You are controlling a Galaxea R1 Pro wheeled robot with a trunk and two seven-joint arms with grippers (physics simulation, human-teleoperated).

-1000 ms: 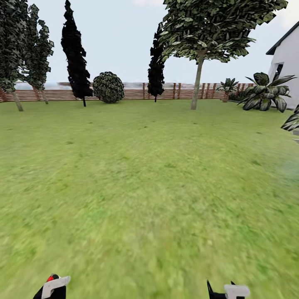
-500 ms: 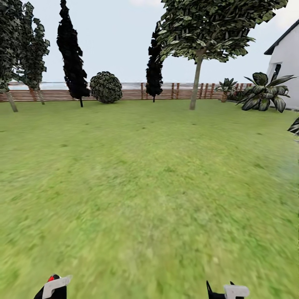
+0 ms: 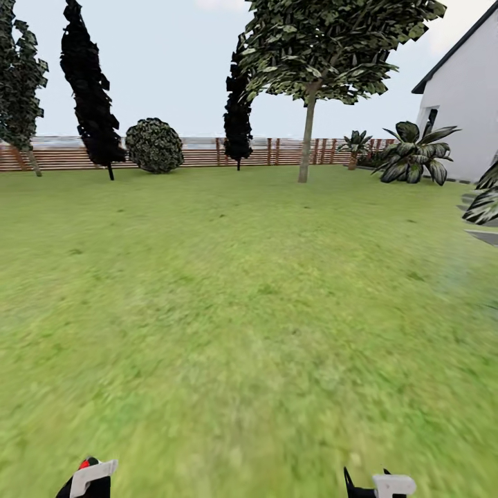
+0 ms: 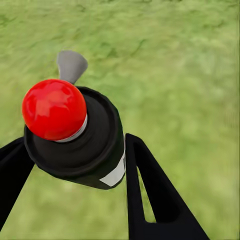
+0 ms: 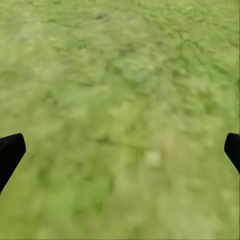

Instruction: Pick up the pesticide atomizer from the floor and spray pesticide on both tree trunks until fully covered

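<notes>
My left gripper [image 4: 75,145] is shut on the pesticide atomizer [image 4: 75,135], a small dark bottle with a round red tip and a white band. In the head view the same gripper [image 3: 86,478] sits at the bottom left, the red tip showing above it. My right gripper [image 5: 120,150] is open over bare grass, and it shows at the bottom right of the head view [image 3: 377,484]. A tall tree stands far ahead on the lawn, its pale bare trunk [image 3: 306,142] under jagged dark green foliage. Another tree [image 3: 21,76] with similar foliage stands at the far left by the fence.
A wide green lawn [image 3: 235,311] stretches ahead to a reddish slat fence [image 3: 200,153]. Two black narrow trees [image 3: 90,97] and a round bush [image 3: 153,145] stand near it. A white house [image 3: 460,117], broad-leaved plants [image 3: 413,153] and a grey paved patch [image 3: 485,237] lie to the right.
The whole picture has shifted left, so the camera has turned right and more of the house shows. Both grippers keep their places, and the left one still holds the atomizer.
</notes>
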